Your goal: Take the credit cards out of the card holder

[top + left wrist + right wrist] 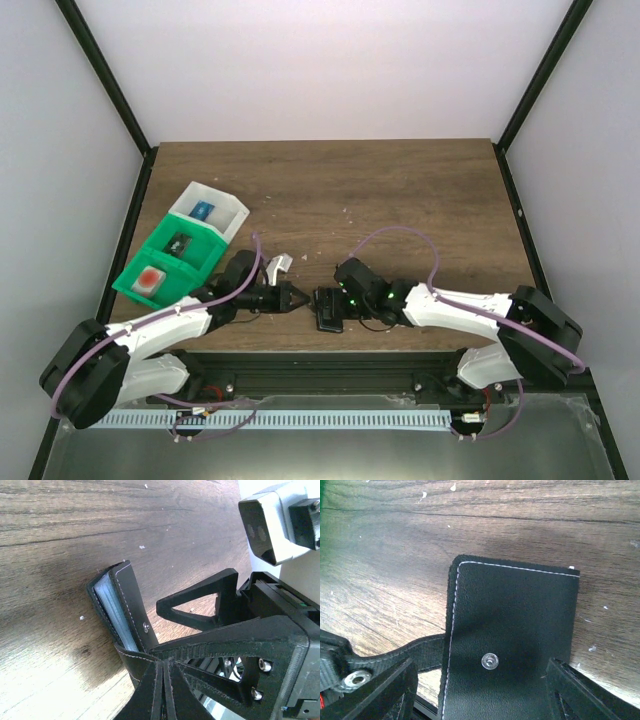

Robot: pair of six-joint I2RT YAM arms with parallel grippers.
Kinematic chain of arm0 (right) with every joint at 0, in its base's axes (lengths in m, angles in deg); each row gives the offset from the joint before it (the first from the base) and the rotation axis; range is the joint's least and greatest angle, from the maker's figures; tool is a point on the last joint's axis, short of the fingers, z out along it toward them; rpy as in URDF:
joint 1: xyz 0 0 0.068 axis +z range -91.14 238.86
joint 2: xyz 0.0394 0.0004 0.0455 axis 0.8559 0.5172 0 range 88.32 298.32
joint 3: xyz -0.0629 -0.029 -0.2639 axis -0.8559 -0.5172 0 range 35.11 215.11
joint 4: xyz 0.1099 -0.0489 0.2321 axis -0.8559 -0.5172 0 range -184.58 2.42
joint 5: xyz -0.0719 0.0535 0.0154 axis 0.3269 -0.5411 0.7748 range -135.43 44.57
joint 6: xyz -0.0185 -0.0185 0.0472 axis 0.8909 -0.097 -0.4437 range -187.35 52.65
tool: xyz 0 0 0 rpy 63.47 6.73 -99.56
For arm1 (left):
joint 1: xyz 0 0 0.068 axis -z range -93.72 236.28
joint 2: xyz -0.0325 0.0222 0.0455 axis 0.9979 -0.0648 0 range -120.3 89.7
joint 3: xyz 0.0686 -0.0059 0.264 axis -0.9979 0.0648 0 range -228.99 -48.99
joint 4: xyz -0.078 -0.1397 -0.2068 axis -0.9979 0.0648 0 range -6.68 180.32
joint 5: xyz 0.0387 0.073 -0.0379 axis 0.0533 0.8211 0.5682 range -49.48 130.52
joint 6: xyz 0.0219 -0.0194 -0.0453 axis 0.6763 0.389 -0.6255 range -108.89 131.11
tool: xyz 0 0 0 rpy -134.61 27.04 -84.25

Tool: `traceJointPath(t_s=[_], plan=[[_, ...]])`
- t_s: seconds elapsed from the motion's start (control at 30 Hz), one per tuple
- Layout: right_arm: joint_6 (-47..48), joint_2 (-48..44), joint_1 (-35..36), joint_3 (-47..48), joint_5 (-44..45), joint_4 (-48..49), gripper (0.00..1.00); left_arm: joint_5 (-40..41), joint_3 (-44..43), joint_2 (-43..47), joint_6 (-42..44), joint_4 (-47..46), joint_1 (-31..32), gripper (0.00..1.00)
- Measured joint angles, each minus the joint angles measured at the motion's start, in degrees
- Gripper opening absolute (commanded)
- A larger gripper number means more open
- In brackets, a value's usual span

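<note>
The black card holder stands on edge on the table between my two grippers. In the left wrist view its grey-blue inner panel shows between the black covers. My left gripper is shut on the holder's black stitched flap. In the right wrist view the holder's black face with a snap stud fills the space between my right gripper's fingers. The right gripper has its jaws spread about the holder's width, with a gap at the left finger. No card can be made out in the holder.
A green bin and a white bin stand at the left. They hold a small reddish item, a dark one and a blue one. The small white piece by the left gripper is part of the arm. The table's front edge is close.
</note>
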Motion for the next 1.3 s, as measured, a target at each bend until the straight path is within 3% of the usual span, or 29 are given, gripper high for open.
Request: traceJointPath(t_s=[0.2, 0.7, 1.1, 1.3], plan=[[0.59, 0.74, 0.09, 0.76, 0.81, -2.03, 0.7, -0.39, -0.52, 0.0, -0.02, 0.11, 0.0, 0.0], [1.57, 1.11, 0.33, 1.4, 5.01, -5.64, 0.52, -0.28, -1.03, 0.11, 0.2, 1.33, 0.0, 0.0], [-0.15, -4.72, 0.35, 1.4, 13.9, -15.19, 0.49, 1.57, -1.03, 0.39, 1.09, 3.56, 0.0, 0.0], [-4.09, -7.45, 0.35, 1.36, 18.56, -21.66, 0.59, 1.81, -1.03, 0.96, 1.11, 3.91, 0.0, 0.0]])
